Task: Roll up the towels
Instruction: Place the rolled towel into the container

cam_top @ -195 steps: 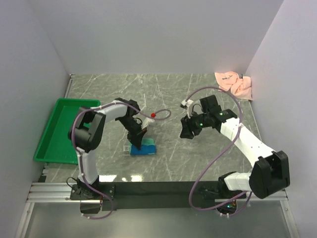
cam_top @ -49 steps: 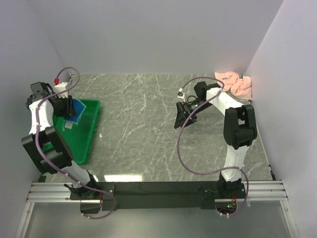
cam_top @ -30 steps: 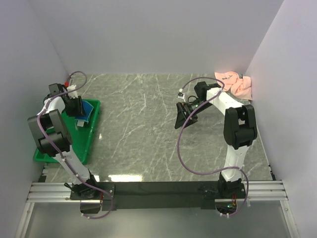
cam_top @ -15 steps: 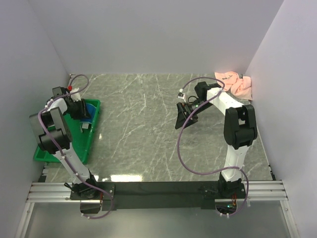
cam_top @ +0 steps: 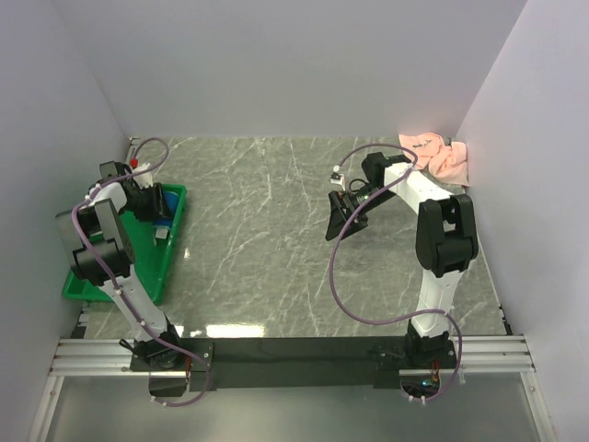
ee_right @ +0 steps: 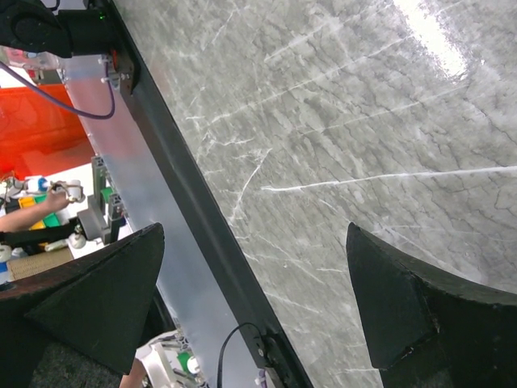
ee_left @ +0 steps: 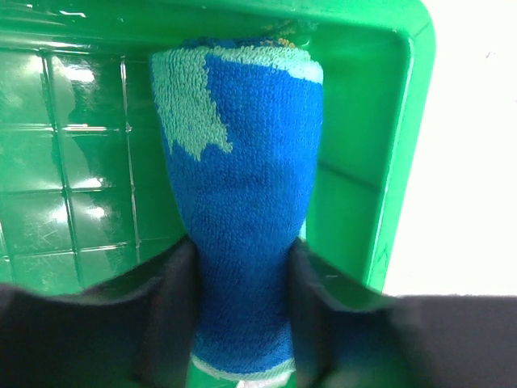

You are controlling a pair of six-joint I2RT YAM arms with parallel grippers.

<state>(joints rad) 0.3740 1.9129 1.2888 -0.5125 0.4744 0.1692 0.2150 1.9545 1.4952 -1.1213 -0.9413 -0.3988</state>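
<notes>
Placing the first roll. The left gripper (ee_left: 242, 301) is pinching the near end of the blue and teal towel (ee_left: 241, 186), which is wound into a tight cylinder. Its two fingers are pressing into the cloth from either side. The roll is pointing into the far corner of the green tray (ee_left: 397, 162), its far end close to the tray wall. Whether it is resting on the tray floor cannot be told.

To do this step well, the roll should be bearing on the tray floor before the jaws are parted. The fingers should then be spreading slowly and evenly, and drawing straight back along the roll's axis, so that no pad drags a layer loose.

The right gripper (ee_right: 254, 283) is hanging over bare table (cam_top: 267, 249) with its fingers spread wide, gripping nothing.

The salmon-pink towel (cam_top: 437, 157) is lying crumpled in the far right corner, well apart from both grippers and not yet rolled.
</notes>
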